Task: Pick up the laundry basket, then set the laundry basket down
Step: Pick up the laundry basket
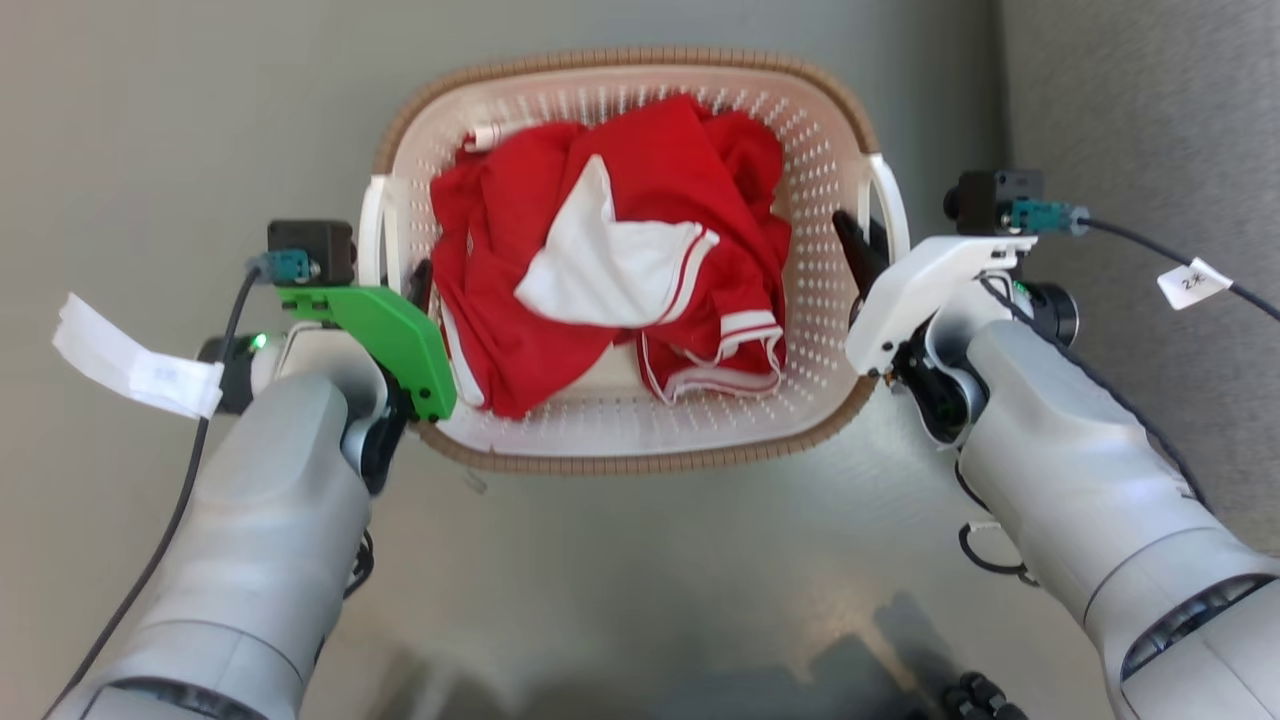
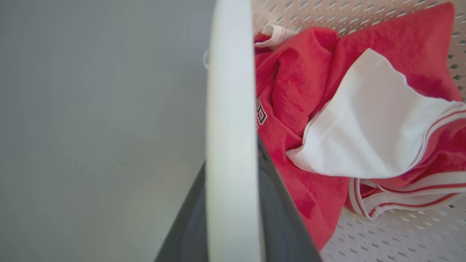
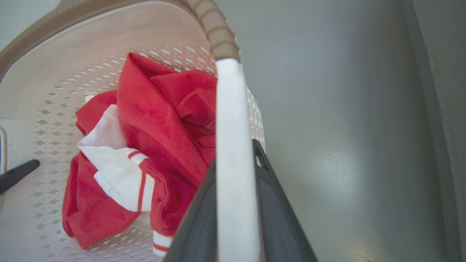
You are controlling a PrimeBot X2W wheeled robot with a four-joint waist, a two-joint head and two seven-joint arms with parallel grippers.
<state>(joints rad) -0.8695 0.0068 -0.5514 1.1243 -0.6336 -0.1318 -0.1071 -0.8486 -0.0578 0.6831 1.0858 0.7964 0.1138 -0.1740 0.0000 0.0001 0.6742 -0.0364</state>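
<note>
Laundry basket is pinched at each side by left hand and right hand; red garment print shows "8", cable tag reads "2".

The laundry basket is smooth perforated plastic, the red cloth soft and matt.

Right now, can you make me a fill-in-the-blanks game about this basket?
1. The clothes in the laundry basket are white and ____.
2. The left end effector and right end effector each hold a white side ____.
3. The basket's woven-look rim is ____.
Missing words: red, handle, brown.
</note>
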